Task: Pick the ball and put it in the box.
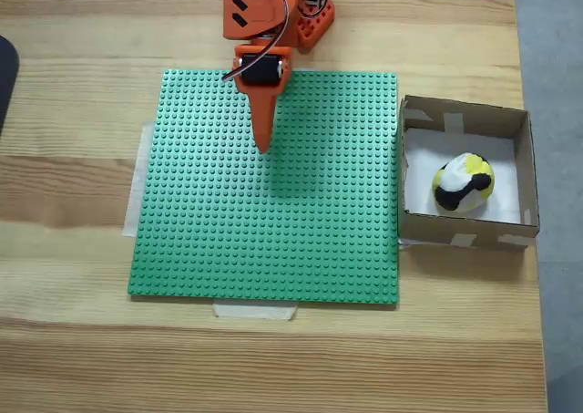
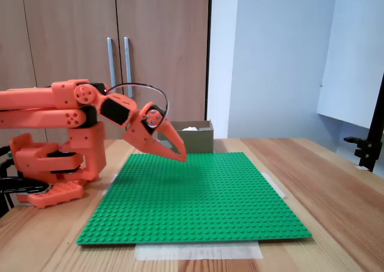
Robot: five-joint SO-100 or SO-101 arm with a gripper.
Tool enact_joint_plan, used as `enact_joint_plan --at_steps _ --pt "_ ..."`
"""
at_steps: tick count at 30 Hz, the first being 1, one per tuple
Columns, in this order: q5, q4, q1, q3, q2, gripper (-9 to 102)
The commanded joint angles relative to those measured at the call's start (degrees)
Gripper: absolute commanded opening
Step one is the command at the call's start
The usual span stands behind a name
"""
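Observation:
The ball (image 1: pixel 464 182), patched white, black and yellow, lies on the white floor of the brown cardboard box (image 1: pixel 465 114) at the right of the green studded baseplate (image 1: pixel 273 240). In a fixed view the box (image 2: pixel 201 140) stands beyond the plate's far edge, with a bit of the ball's white top (image 2: pixel 189 128) above its rim. My orange gripper (image 1: pixel 264 146) hangs shut and empty over the back-left part of the plate, far left of the box. From the side, the gripper (image 2: pixel 180 157) points down and right, a little above the studs.
The baseplate is taped to a wooden table (image 1: pixel 73 340). The arm's orange base (image 2: pixel 48 164) stands at the plate's back edge. A dark object (image 1: pixel 5 76) sits at the table's left edge. Wooden cabinet doors (image 2: pixel 120 56) stand behind.

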Motion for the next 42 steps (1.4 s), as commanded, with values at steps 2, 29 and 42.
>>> enact_joint_plan --at_steps 2,29,42 --pt "-0.8 -1.8 0.4 2.8 0.5 -1" --pt "-2.6 -2.3 -0.2 3.1 0.5 -1" --pt "-2.6 -2.3 -0.2 3.1 0.5 -1"
